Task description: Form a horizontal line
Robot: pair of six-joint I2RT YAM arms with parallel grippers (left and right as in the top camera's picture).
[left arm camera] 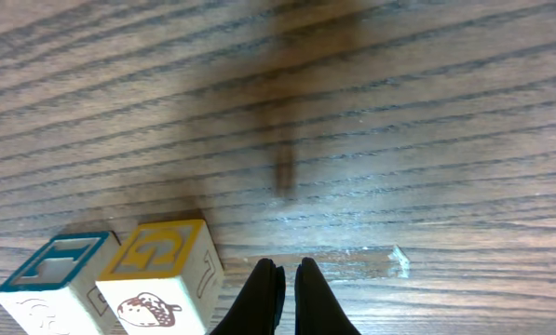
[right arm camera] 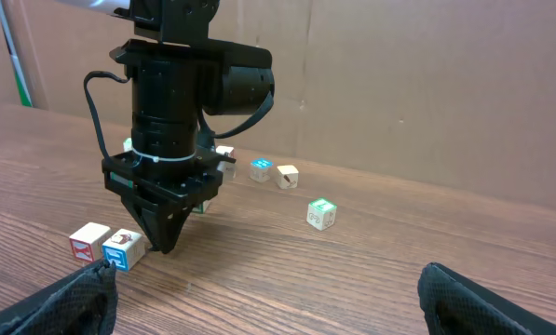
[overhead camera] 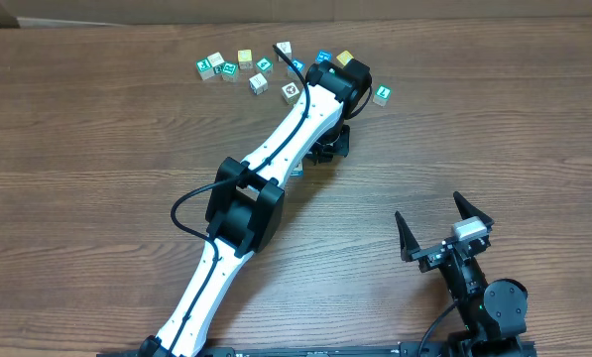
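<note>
Left wrist view: left gripper (left arm camera: 286,274) jaws pinched together, holding nothing. Just beside its tips, mid-counter, sits the horizontal line (left arm camera: 119,279): two cubes touching edge to edge, axis running sideways off the tips. By the far edge lie loose cubes (overhead camera: 260,83). At the near edge the right gripper (overhead camera: 427,206) is spread wide, empty; left arm nearer.

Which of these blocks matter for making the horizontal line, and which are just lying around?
In the job: teal-framed block and yellow-framed block, side by side; left gripper, fingers shut beside them.
Lying about: scattered block cluster; lone green-faced block; right gripper, open, idle.
</note>
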